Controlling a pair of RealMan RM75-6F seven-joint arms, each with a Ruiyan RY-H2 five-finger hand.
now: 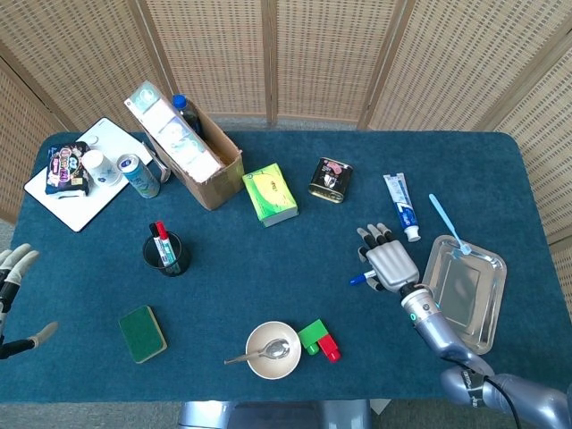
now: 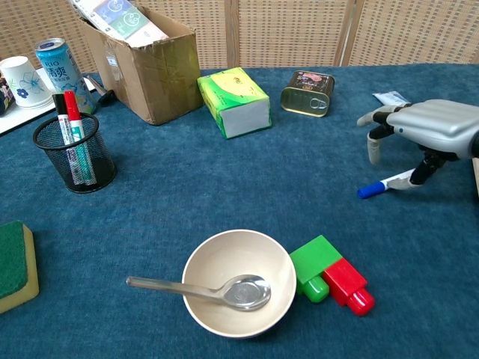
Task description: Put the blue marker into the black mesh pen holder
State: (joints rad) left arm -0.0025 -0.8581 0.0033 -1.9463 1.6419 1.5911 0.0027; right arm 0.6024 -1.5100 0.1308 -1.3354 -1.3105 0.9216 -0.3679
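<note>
Head view: right hand (image 1: 388, 266) sits palm-down over the blue marker (image 1: 357, 280) near the tabletop's (image 1: 268, 268) right edge, just left of the steel tray (image 1: 465, 290). The pen holder (image 1: 165, 254) stands well apart, toward the left edge. Left hand (image 1: 13, 295) is off the left edge, fingers spread, holding nothing.

Chest view: thumb is down on the marker (image 2: 385, 184), other fingers arched, so whether it's actually gripping I can't tell. Holder (image 2: 75, 153) already has red and black markers. Can lettering too blurry to read.
</note>
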